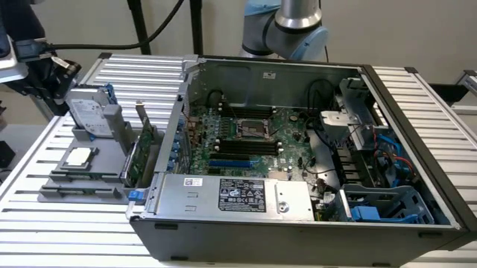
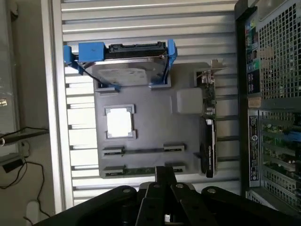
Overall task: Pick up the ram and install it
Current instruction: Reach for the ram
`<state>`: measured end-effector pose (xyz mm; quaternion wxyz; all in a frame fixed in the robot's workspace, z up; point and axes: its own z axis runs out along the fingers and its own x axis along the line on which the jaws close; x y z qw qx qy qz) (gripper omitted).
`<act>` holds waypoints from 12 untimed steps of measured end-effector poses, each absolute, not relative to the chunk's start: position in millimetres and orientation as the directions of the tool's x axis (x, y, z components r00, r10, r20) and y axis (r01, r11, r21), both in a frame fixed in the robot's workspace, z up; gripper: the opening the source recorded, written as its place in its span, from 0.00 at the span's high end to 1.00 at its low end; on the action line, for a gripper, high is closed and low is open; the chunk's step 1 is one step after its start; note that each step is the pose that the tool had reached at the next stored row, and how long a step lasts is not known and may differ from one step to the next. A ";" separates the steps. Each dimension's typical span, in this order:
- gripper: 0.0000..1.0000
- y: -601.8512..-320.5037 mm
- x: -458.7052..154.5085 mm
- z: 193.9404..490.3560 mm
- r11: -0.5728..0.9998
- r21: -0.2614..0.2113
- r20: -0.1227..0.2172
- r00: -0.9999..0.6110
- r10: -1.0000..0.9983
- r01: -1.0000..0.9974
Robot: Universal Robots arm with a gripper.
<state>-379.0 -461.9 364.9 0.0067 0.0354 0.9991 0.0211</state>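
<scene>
Jaws of the black gripper (image 2: 165, 172) look pressed together, empty, poised over the long thin green ram stick (image 2: 136, 171) standing on edge in the grey holder tray (image 2: 155, 127); descending like this risks striking its top edge, knocking it askew.

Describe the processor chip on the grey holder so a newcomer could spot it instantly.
At the exterior view's left, beside the open computer case, sits a grey parts holder. The processor chip lies flat in its middle, beside the standing hard drive with blue rails; it is the only small silvery square.
</scene>
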 end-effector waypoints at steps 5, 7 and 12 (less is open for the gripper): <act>1.00 -464.6 -387.9 364.3 0.997 0.033 -0.012 -0.998 0.069 0.069; 1.00 -464.9 -388.1 364.2 0.998 0.027 -0.010 -0.998 0.063 0.063; 1.00 -465.1 -388.0 364.1 0.998 0.027 -0.007 -0.998 0.057 0.057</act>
